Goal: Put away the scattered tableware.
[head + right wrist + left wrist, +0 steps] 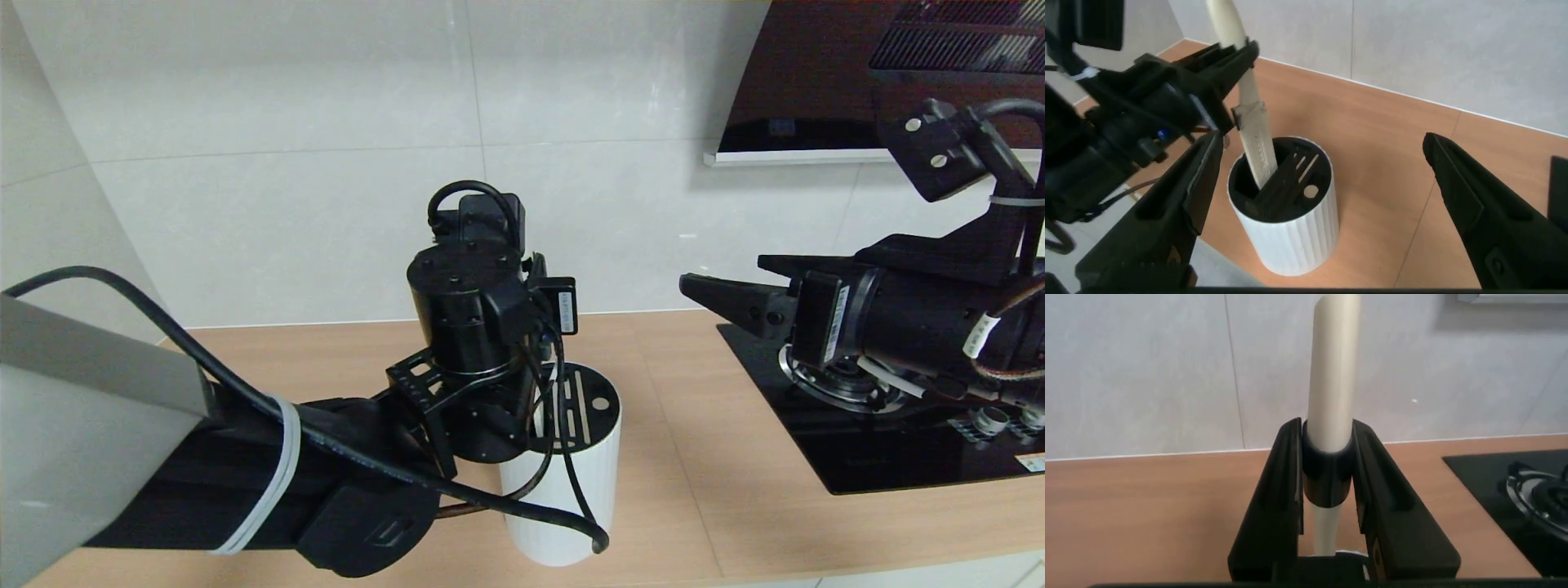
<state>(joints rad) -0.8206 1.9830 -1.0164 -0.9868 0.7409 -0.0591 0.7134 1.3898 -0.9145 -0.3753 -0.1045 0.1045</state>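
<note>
Clamping a single knife (1334,371) by its cream handle, the left gripper (1327,449) has its jaws shut tight on it, blade pointing down with the tip inside the black slotted top of the one white ribbed knife holder (1290,224). The holder stands near the front edge of the wooden counter (702,457). Off to the right, the right gripper (735,302) hangs with its jaws wide apart and nothing between them, above the left edge of a black glass hob (865,461) (one burner ring showing). White wall tiles (326,163) run behind, and a dark range hood (816,73) hangs at far right.
</note>
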